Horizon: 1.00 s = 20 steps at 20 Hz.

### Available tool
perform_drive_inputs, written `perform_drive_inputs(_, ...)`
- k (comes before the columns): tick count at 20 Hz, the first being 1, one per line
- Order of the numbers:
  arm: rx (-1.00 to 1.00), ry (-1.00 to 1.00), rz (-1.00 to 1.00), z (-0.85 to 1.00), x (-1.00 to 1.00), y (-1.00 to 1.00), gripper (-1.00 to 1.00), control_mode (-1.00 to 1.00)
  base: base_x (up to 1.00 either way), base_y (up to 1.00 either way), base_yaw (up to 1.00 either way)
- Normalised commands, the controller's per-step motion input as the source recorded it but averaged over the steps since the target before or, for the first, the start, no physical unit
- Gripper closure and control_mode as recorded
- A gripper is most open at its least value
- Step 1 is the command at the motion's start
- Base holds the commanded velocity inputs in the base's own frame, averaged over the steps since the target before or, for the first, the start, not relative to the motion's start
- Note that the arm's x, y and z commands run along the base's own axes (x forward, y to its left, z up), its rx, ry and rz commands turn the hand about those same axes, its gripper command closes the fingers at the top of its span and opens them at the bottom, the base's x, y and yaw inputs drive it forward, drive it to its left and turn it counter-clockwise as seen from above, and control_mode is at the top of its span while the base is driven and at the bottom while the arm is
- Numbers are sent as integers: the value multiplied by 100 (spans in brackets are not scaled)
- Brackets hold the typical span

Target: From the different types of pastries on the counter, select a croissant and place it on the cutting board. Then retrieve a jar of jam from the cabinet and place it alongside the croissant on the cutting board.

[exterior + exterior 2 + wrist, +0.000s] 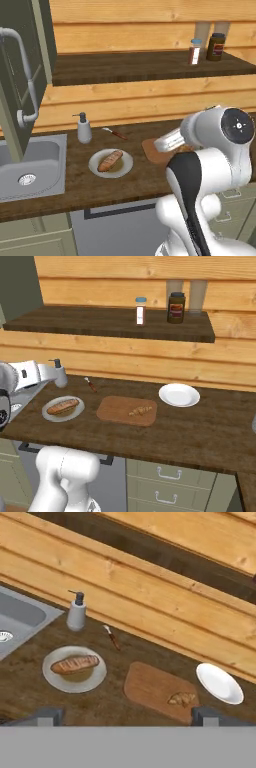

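Fingers (127, 717), nearest the hand camera, stand spread and empty above the bench (105, 704). Below them the croissant (182, 699) already lies on the cutting board (150, 687), toward its right end. Next, I judge, comes the jar of jam: no red jar is visible, so the cabinet (22, 75), up and left, is where to reach.

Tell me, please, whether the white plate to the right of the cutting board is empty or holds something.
Empty: the white plate shows a bare surface; the croissant lies on the cutting board beside it.
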Motion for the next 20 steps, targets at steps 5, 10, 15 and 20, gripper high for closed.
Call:
perform_drive_inputs(5, 2, -60, 0, -6, -100, 3, -100, -100, 0, 0, 0)
perform_drive_inputs(10, 16, -47, 12, -24, -92, -33, -100, -100, 0, 0, 0)
perform_drive_inputs(15, 19, -15, 18, -15, -68, -29, -100, -100, 0, 0, 0)
perform_drive_inputs(20, 1, 0, -1, 0, -4, -2, -100, -100, 0, 0, 0)
